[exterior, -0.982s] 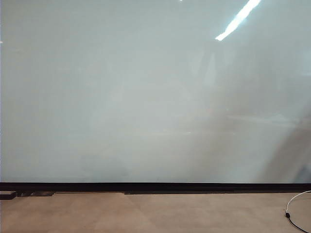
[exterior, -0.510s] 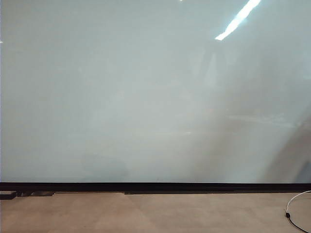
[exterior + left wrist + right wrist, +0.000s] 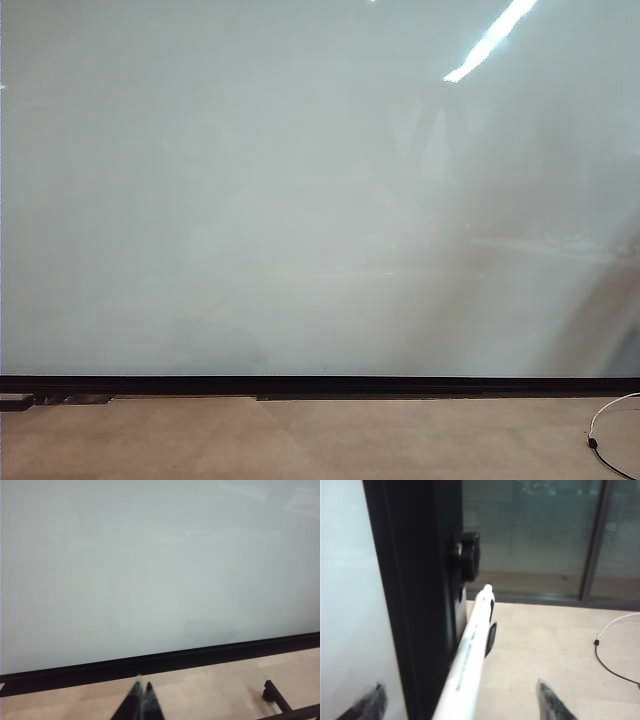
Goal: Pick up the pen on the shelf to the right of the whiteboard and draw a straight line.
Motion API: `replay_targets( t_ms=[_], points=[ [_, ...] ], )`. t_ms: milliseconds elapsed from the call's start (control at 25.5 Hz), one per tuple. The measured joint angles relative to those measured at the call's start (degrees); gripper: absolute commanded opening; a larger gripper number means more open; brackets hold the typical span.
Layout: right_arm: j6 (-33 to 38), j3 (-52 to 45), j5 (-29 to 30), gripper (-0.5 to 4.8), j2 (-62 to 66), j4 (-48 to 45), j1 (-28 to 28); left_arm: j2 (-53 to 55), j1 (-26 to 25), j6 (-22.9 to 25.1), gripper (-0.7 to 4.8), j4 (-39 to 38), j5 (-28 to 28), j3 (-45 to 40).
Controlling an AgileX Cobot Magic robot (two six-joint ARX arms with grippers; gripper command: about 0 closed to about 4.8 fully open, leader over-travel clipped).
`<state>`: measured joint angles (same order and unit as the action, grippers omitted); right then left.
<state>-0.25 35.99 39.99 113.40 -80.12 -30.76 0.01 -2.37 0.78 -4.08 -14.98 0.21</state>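
Note:
The pen (image 3: 470, 650), a slim white marker with small dark print, rests on a black holder (image 3: 490, 636) beside the whiteboard's black side frame (image 3: 415, 605). My right gripper (image 3: 460, 691) is open, one fingertip on each side of the pen's barrel and well apart from it. The whiteboard (image 3: 300, 200) fills the exterior view, with a black strip (image 3: 320, 384) along its lower edge, and no stroke shows on it. Neither arm shows in the exterior view. My left gripper (image 3: 141, 687) is shut and empty, low in front of the whiteboard (image 3: 150, 570).
A black knob (image 3: 468, 555) sticks out of the frame just beyond the pen. A white cable (image 3: 615, 630) lies on the beige floor, also the white cable (image 3: 605, 420). A black stand foot (image 3: 280, 702) lies on the floor. Glass panels (image 3: 535, 530) stand behind.
Only faint reflections on the board shift in the exterior view; no arm or object visibly moves there.

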Motion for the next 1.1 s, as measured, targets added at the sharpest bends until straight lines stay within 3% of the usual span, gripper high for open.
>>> replay_targets(
  t_ms=[118, 1099],
  points=[
    [0.17, 0.63, 0.2, 3.54, 0.44, 0.02, 0.0, 0.0, 0.0, 0.52, -0.05, -0.57, 0.0, 0.0],
    [0.2, 1.79, 0.74, 3.39, 1.6, -0.02, 0.55, 0.0, 0.0, 0.74, -0.05, -1.09, -0.02, 0.0]
  ],
)
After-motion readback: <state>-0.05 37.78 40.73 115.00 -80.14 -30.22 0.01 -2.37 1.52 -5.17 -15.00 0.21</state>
